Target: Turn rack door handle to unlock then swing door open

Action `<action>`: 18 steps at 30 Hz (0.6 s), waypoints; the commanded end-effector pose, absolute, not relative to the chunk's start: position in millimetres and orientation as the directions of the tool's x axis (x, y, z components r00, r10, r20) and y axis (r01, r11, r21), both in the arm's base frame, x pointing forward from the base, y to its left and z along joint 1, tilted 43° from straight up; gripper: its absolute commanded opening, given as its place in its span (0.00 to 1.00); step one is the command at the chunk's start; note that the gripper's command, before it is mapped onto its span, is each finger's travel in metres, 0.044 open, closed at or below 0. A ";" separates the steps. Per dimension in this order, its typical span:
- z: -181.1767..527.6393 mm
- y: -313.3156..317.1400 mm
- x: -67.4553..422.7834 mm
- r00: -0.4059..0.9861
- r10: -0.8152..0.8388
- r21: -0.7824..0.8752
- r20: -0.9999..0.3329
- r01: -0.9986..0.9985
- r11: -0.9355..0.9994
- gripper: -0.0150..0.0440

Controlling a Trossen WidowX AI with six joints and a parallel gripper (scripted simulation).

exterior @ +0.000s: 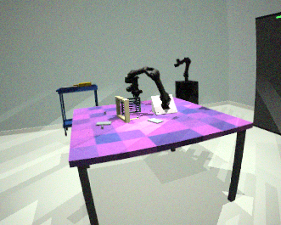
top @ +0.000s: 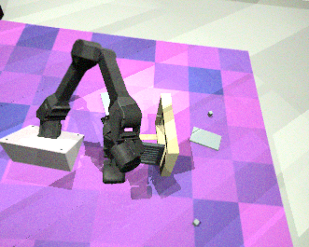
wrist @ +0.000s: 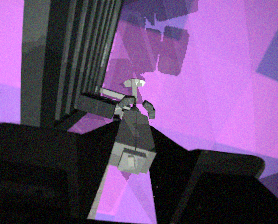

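Observation:
The cream rack frame point(top: 169, 132) point(exterior: 122, 108) stands upright near the table's middle. Its dark slatted door point(top: 152, 154) point(exterior: 132, 106) point(wrist: 70, 55) is swung far out from the frame, roughly at a right angle to it, toward the arm. My gripper point(top: 137, 156) point(wrist: 132, 127) is at the door's free edge and is shut on the grey door handle point(wrist: 135, 102). In the wrist view the handle sits between my two dark fingers, beside the slats. In the top view my wrist hides the handle.
A pale flat plate point(top: 205, 138) lies right of the frame, another point(top: 105, 102) behind the arm. Small cubes point(top: 210, 114) point(top: 196, 222) lie on the checkered table. The arm's white base point(top: 40, 146) is at the left. A blue cart point(exterior: 76, 90) and a second arm point(exterior: 186, 70) stand beyond the table.

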State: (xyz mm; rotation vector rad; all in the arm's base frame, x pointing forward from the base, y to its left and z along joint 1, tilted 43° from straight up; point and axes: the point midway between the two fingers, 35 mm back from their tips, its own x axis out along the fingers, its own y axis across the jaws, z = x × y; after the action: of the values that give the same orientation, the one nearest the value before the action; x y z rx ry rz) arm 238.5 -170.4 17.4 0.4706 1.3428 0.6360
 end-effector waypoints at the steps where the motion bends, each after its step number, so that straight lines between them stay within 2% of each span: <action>1: 12.7 -176.6 242.4 0.102 0.663 0.633 -0.742 -0.221 0.742 0.29; 8: 2.9 -188.6 248.9 0.102 0.662 0.606 -0.742 -0.319 0.729 0.29; 18: 2.6 -188.9 249.0 0.102 0.662 0.605 -0.742 -0.321 0.728 0.29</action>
State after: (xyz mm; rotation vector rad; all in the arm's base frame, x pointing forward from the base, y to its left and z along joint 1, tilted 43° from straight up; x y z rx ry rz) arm 249.0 -189.0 2.5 0.3342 1.2790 0.7360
